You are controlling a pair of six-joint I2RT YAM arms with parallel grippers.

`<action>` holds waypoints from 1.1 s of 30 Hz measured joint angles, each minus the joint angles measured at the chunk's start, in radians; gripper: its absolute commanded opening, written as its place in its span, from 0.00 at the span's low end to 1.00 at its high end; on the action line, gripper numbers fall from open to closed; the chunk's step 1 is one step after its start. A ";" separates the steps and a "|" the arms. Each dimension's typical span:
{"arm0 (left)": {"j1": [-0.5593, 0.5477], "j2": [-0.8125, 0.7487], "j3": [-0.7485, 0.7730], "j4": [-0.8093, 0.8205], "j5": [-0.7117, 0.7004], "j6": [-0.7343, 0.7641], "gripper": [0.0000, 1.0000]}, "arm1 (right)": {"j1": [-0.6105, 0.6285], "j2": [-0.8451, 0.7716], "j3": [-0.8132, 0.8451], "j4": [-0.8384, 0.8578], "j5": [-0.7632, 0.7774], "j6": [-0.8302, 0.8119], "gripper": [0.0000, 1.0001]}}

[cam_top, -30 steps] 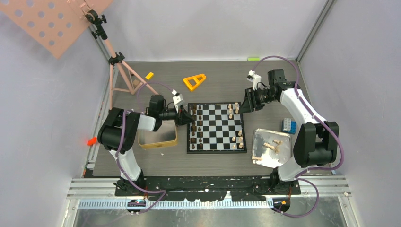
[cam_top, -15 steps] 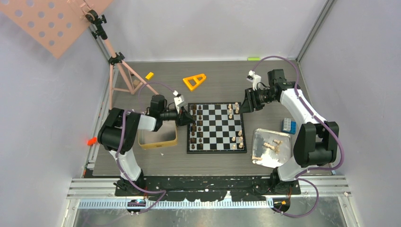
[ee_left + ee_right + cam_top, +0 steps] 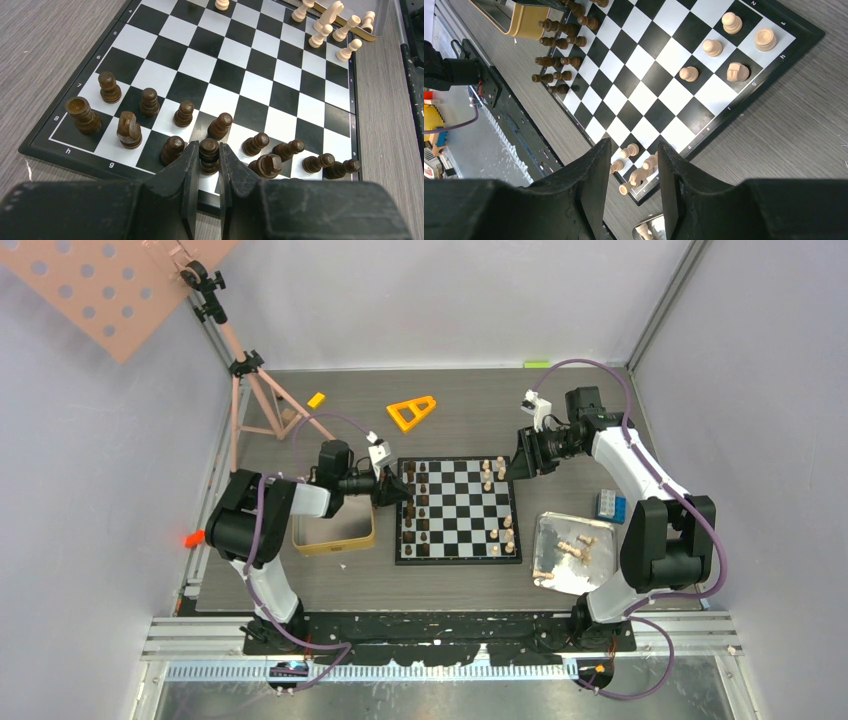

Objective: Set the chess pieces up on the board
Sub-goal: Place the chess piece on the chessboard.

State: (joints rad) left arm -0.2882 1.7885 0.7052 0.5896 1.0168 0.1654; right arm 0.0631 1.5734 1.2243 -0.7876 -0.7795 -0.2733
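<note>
The board (image 3: 460, 523) lies mid-table. Dark brown chess pieces (image 3: 420, 510) stand in its two left columns. A few pale ones stand at the far right (image 3: 490, 472) and near right (image 3: 507, 530). My left gripper (image 3: 400, 492) is low over the left edge. In the left wrist view my left gripper (image 3: 208, 146) is shut on a dark piece (image 3: 209, 159) standing in the back row. My right gripper (image 3: 515, 465) hovers over the board's far right corner. In the right wrist view it (image 3: 633, 147) is open and empty, high above the board (image 3: 659, 75).
A silver tray (image 3: 555, 530) right of the board holds several loose pale pieces (image 3: 575, 548). A gold tin (image 3: 335, 532) sits left of the board under my left arm. A blue brick (image 3: 609, 505), an orange triangle (image 3: 411, 412), a yellow block (image 3: 316, 399) and a tripod (image 3: 250, 380) stand around.
</note>
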 measured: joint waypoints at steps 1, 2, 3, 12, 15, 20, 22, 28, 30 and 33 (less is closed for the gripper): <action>0.000 0.000 0.000 0.000 -0.001 0.000 0.12 | 0.000 0.000 0.000 0.000 0.000 -0.001 0.46; 0.000 0.000 0.000 0.000 -0.003 0.000 0.13 | 0.000 0.000 0.000 0.000 0.000 -0.002 0.46; 0.000 0.000 0.000 0.000 -0.003 0.000 0.14 | 0.000 0.000 0.000 0.000 0.000 -0.002 0.46; 0.000 -0.002 0.000 0.000 -0.005 0.000 0.25 | 0.000 0.000 0.000 0.000 -0.001 -0.002 0.46; 0.000 -0.003 -0.002 -0.002 -0.012 0.000 0.28 | 0.000 0.000 0.000 0.000 -0.001 -0.002 0.46; 0.000 -0.007 -0.010 -0.003 -0.020 0.002 0.31 | 0.000 0.000 0.000 0.000 -0.001 -0.002 0.46; 0.000 -0.007 -0.011 -0.003 -0.022 0.004 0.32 | 0.000 0.000 0.000 0.000 -0.001 -0.002 0.46; 0.000 -0.013 -0.021 -0.004 -0.021 0.017 0.34 | 0.000 0.000 0.000 -0.001 -0.001 -0.002 0.46; 0.000 -0.018 -0.025 -0.003 -0.019 0.024 0.35 | 0.000 0.000 0.000 -0.001 -0.001 -0.002 0.46; 0.000 -0.023 -0.033 -0.002 -0.011 0.028 0.36 | 0.000 0.000 0.000 -0.001 -0.001 -0.002 0.46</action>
State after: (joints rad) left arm -0.2882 1.7657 0.6724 0.5880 1.0061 0.1936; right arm 0.0631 1.5738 1.2243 -0.7883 -0.7803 -0.2752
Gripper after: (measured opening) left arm 0.351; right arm 0.457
